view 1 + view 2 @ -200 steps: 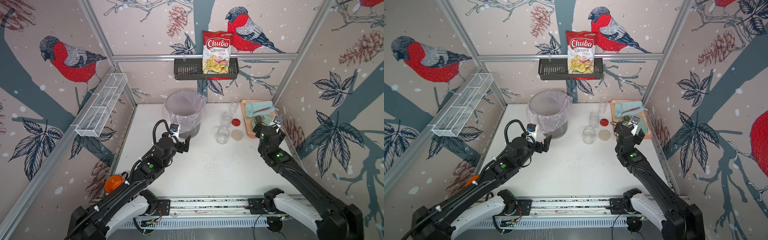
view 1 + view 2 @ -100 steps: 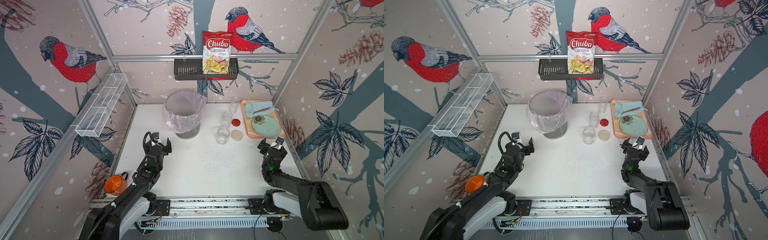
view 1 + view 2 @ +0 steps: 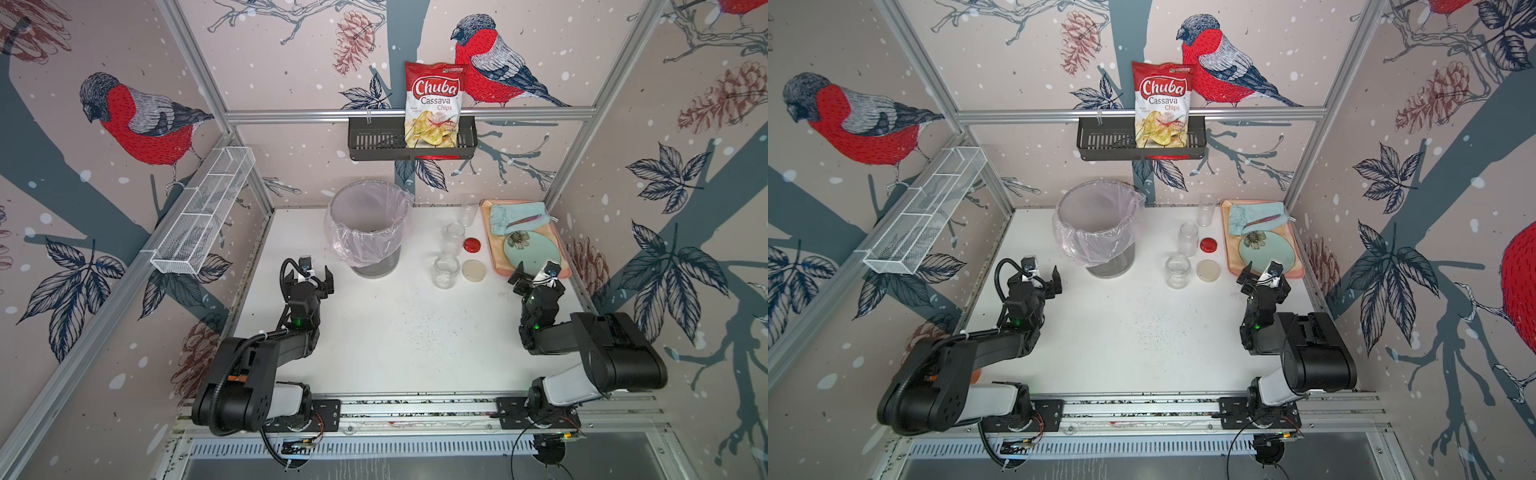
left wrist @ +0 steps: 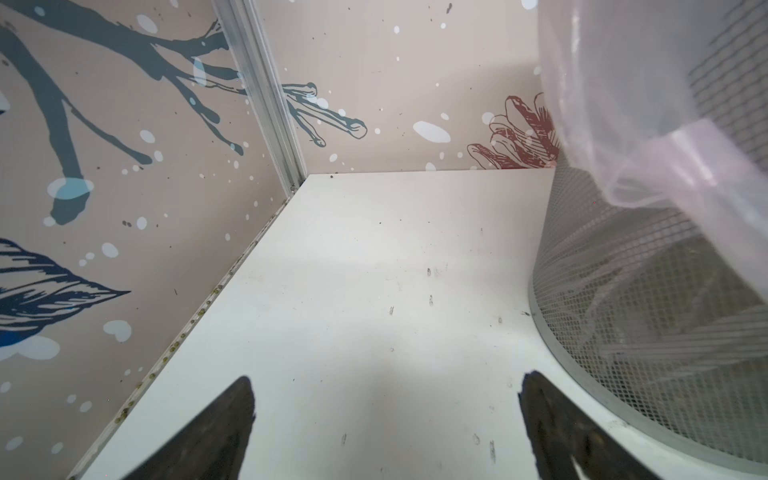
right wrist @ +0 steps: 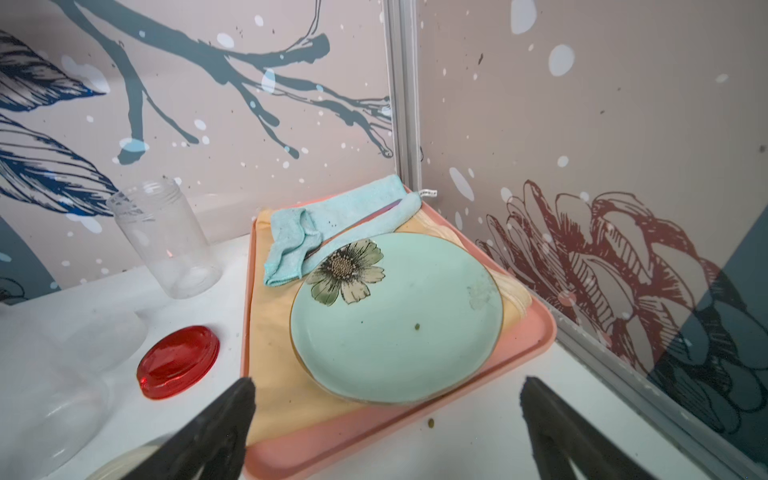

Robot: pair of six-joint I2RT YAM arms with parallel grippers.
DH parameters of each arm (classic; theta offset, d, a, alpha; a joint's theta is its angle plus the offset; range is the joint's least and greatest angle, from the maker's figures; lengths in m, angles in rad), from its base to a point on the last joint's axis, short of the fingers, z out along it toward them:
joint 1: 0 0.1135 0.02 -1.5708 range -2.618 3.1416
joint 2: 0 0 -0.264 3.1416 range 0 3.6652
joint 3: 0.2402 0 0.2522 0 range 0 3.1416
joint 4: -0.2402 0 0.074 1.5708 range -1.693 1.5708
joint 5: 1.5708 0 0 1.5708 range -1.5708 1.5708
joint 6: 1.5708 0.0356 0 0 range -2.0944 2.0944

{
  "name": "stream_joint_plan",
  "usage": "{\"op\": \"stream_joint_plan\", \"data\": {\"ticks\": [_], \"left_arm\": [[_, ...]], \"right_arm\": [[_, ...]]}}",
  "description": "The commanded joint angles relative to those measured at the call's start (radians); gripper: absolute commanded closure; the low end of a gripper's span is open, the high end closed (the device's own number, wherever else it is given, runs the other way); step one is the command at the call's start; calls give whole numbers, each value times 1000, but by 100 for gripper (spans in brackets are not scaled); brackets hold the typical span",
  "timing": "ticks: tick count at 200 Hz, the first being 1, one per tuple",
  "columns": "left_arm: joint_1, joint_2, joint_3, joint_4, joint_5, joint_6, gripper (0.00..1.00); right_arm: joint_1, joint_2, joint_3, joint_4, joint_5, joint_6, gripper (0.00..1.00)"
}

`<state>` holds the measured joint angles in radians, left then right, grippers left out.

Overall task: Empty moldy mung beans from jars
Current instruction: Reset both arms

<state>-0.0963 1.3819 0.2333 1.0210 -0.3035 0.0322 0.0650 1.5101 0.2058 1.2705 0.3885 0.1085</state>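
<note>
**Both grippers spread and empty at the table's sides, three lidless jars ahead of the right one.**

The left gripper [image 3: 313, 279] holds its jaws wide over bare white table [image 4: 353, 291]. The mesh bin [image 4: 623, 316] curves close beside the inner finger without touching it. The side wall runs along the outer finger, and free tabletop reaches ahead to the back corner.

The right gripper [image 3: 536, 276], jaws likewise apart and gripping nothing, faces the pink tray [image 5: 540, 338]. The tray's near rim is just ahead, with a stray mung bean [image 5: 430, 423] before it and the green plate [image 5: 395, 320] beyond. The wall is close outside the outer finger.

Ahead and inward of these jaws lie the red lid [image 3: 472, 244] and beige lid [image 3: 474, 270]. There too the near jar [image 3: 446, 272], middle jar [image 3: 453, 236] and far jar [image 3: 468, 212] stand upright and clear. Wide open table lies between the two grippers. Whether beans lie in the bin cannot be told.
</note>
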Motion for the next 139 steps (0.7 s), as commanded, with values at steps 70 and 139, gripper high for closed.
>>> {"op": "stream_joint_plan", "data": {"ticks": [70,139], "left_arm": [[45,140,33,159,133,-33,1],[46,137,34,154,133,-32,1]], "right_arm": [[-2,-5,9,-26,-5,6,0],[-4,7,25,-43,-11,6,0]]}}
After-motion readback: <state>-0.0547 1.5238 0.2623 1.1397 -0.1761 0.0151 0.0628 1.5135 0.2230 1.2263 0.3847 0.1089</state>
